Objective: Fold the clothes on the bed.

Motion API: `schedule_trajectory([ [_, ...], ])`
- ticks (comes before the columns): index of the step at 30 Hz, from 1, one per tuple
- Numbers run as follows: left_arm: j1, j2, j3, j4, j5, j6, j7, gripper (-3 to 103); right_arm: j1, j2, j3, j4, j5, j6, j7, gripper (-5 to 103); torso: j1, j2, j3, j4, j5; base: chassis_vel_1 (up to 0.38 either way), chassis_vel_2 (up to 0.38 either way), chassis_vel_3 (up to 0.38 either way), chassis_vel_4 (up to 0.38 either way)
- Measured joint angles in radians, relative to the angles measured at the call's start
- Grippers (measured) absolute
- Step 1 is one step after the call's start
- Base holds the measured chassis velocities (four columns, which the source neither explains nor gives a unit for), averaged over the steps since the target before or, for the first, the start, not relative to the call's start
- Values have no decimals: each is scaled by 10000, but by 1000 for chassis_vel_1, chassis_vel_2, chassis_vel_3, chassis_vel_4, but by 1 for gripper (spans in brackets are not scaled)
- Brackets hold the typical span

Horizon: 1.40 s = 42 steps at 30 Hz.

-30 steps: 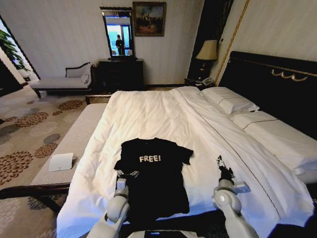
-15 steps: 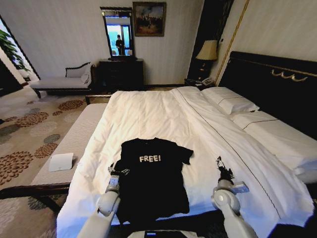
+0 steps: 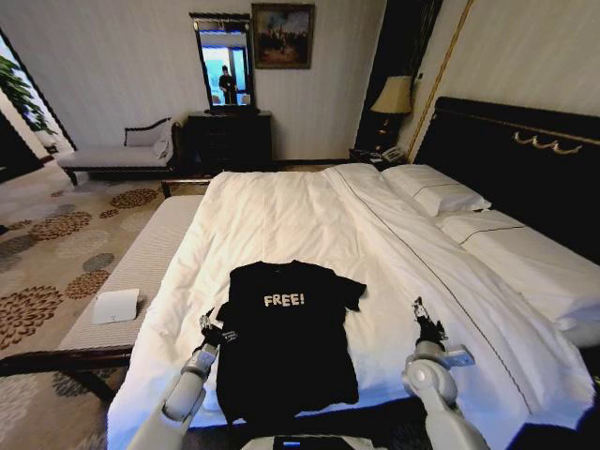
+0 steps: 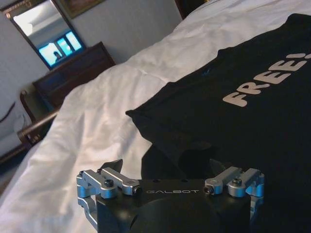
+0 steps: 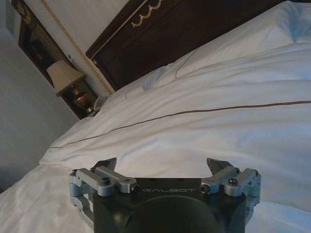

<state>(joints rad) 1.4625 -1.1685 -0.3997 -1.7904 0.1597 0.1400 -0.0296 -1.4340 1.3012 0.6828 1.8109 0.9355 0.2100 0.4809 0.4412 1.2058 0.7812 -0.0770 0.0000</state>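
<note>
The black T-shirt (image 3: 289, 333) lies flat and face up on the white duvet of the bed (image 3: 281, 220), near the foot edge closest to the robot, its "FREE!" lettering readable and only the right short sleeve spread; no fold shows in it yet. The left pincer (image 3: 212, 330) sits at the shirt's left edge, just below the left sleeve (image 4: 160, 119), its jaws spread wide and holding nothing; in the left wrist view the fingertips (image 4: 112, 166) straddle the border where black cloth meets white duvet. The right pincer (image 3: 424, 319) hovers over bare duvet well apart from the shirt's right side, likewise wide open and empty. The step in hand looks like a first grasp of the left sleeve or side hem, to carry it across toward the middle. To do it well, the left pincer should come down low enough to pinch only the shirt, with one finger slid under the hem, since soft duvet bunches easily and could be caught along with it. Gripping near the sleeve seam would probably give a straighter fold line than the sleeve tip. The right arm would need to come inward to take its own side.
</note>
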Motion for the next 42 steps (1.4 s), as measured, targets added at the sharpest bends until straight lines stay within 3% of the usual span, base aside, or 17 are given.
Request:
schedule_trajectory([
  [8,-811,-221,368,633,-87,492,-77,100,-103,76,51,-41,-195,-7,20,100,0,0,0,-1,-1,0,0,0,0],
  [15,-1942,-416,785,1286,-1289,1128,-335,103,-77,13,45,-47,-330,-11,1,100,1,0,1,-3,-1,0,0,0,0],
  [22,-2011,-500,655,1401,-1325,1073,-456,74,9,-14,-31,-198,-331,-21,2,100,1,0,0,-1,0,0,0,0,0],
  [24,-2010,-510,628,1426,-1329,1058,-475,74,24,-11,-38,-219,-333,-21,2,100,1,0,1,-1,0,0,0,0,0],
  [30,-2091,-658,384,1553,-1563,995,-709,47,111,46,-103,-349,-413,-21,3,100,0,0,1,-1,1,0,0,0,0],
  [31,-2091,-658,384,1553,-1563,995,-709,47,111,46,-103,-349,-413,-21,3,100,0,0,1,-1,1,0,0,0,0],
  [34,-2245,-845,88,1681,-2136,999,-957,31,130,79,-121,-424,-497,-21,4,100,1,0,1,-1,0,0,0,0,0],
  [39,-2415,-919,-225,1856,-3019,1102,-1087,20,153,87,-142,-522,-572,-21,5,100,1,0,1,-1,0,0,0,0,0],
  [42,-2552,-925,-533,2097,-3813,1142,-1094,4,172,83,-160,-589,-610,-21,7,100,1,0,1,-1,0,0,0,0,0],
])
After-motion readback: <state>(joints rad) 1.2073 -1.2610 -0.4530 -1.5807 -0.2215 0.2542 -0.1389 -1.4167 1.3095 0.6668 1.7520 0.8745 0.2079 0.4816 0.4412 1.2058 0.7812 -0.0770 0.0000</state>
